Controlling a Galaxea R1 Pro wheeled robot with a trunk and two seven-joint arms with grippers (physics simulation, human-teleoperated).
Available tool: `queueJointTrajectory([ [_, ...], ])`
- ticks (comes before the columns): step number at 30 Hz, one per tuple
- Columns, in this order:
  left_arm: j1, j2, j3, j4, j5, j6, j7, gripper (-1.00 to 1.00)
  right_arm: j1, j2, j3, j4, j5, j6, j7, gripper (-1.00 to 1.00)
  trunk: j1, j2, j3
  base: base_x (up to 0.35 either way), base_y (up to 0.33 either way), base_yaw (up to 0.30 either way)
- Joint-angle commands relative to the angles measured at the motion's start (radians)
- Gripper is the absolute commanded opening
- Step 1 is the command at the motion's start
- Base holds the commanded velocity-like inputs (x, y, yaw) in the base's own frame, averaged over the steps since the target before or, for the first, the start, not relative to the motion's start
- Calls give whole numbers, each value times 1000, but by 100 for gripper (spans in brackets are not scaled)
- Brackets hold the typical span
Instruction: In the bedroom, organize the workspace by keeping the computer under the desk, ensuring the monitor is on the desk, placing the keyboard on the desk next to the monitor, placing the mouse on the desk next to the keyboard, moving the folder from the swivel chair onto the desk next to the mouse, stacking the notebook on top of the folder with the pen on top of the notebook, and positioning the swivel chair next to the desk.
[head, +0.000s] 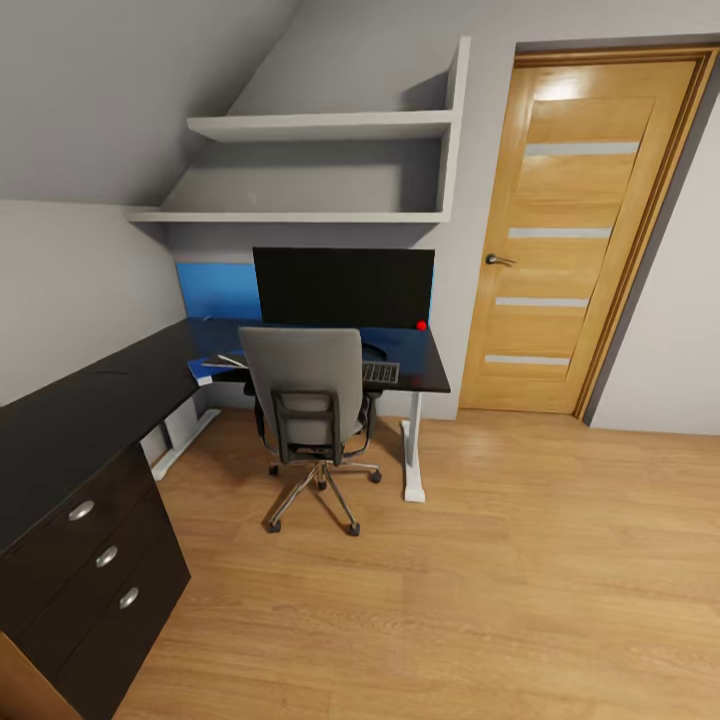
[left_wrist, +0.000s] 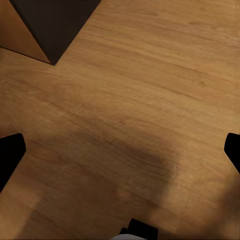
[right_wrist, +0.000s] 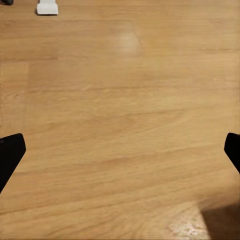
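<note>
Across the room, the black L-shaped desk (head: 95, 405) runs along the left wall and turns under the shelves, backed by a blue panel. The monitor (head: 343, 287) stands on it with its black screen facing me. Pushed in before it is the swivel chair (head: 305, 398), its grey back towards me. Right of the chair back, part of the keyboard (head: 381, 372) shows on the desk. The blue folder (head: 203, 370) lies at the desk's front edge, left of the chair. My left gripper (left_wrist: 120, 150) and right gripper (right_wrist: 120, 150) are open over bare wood floor.
A dark drawer unit (head: 95, 565) stands under the desk's near end, at my left; its corner (left_wrist: 52, 22) shows in the left wrist view. A wooden door (head: 585, 230) is at the right, white wall shelves (head: 320, 125) above the desk. A small red object (head: 421, 325) sits by the monitor's corner.
</note>
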Motion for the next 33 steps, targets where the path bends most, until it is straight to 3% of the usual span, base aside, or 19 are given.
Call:
queueJointTrajectory([
  [1,0,0,-9,0,4,-4,6,100,-1,0,8,1,-2,0,-8,100,-4,7,2,0,0,0],
  [8,15,0,-9,0,3,-19,6,100,0,0,6,2,-1,5,-9,100,-31,56,24,0,0,0],
  [16,40,0,-9,0,3,-91,3,100,0,-1,8,3,-1,6,-9,100,-62,112,49,0,0,0],
  [33,44,-3,-8,-1,4,-87,-13,100,0,-1,8,2,-1,6,-9,100,-62,112,49,0,0,0],
])
